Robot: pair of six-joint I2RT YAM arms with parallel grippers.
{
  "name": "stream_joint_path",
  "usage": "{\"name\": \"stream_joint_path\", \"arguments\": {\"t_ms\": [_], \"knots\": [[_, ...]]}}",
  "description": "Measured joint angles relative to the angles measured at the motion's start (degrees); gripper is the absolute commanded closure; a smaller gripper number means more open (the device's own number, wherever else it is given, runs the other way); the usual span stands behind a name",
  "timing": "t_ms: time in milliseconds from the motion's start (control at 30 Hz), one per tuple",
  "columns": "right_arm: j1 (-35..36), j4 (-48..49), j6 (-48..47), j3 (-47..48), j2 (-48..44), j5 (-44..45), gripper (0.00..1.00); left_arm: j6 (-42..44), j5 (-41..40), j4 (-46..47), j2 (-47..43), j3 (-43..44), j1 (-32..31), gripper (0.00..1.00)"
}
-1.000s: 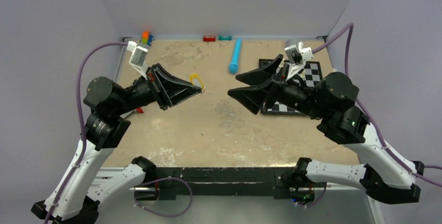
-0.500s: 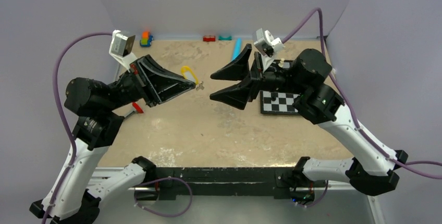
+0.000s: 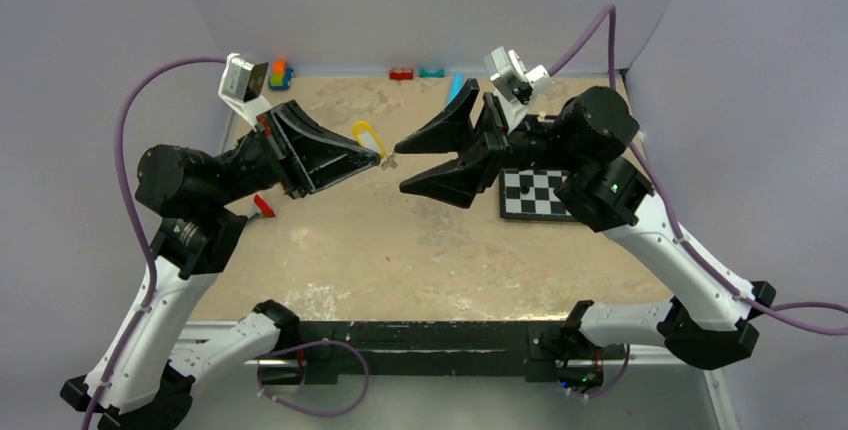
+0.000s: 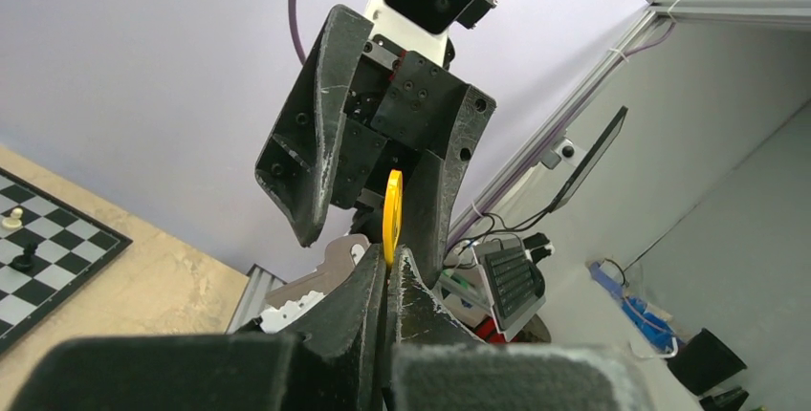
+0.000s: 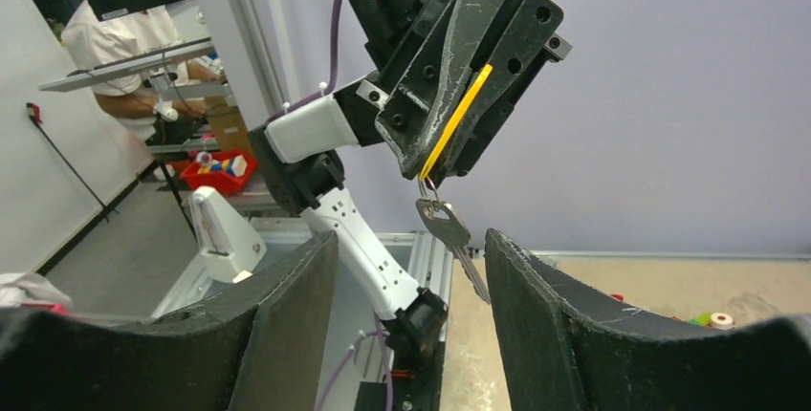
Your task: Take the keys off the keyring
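My left gripper (image 3: 379,158) is raised over the table and shut on a flat yellow plastic key tag (image 3: 367,138). The tag shows edge-on in the left wrist view (image 4: 392,212) and in the right wrist view (image 5: 457,117). A small thin keyring (image 5: 427,187) hangs from the tag's lower end. A silver key (image 5: 448,231) dangles from the ring, blade down; it doesn't show in the left wrist view (image 4: 320,272). My right gripper (image 3: 403,167) is open and faces the left one. In the right wrist view (image 5: 411,239) the key hangs between its fingertips, touching neither.
A chessboard (image 3: 540,193) lies on the table under the right arm. A light-blue cylinder (image 3: 456,85), a red block (image 3: 402,74), a teal block (image 3: 432,72) and multicoloured blocks (image 3: 280,74) sit along the back edge. A small red piece (image 3: 264,206) lies under the left arm.
My right gripper has swung left and up from over the chessboard until its open fingers flank the hanging key. My left gripper has risen a little, still holding the yellow tag.
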Motion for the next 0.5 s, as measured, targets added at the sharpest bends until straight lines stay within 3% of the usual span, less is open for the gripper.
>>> {"name": "stream_joint_path", "arguments": {"t_ms": [233,500], "knots": [[0.0,1.6,1.2,0.0,2.2,0.1,0.47,-1.7,0.3,2.6,0.7,-0.7,0.0,1.00],[0.0,3.1,2.4,0.0,2.9,0.1,0.75,-1.8,0.2,3.8,0.4,-1.5,0.0,1.00]]}}
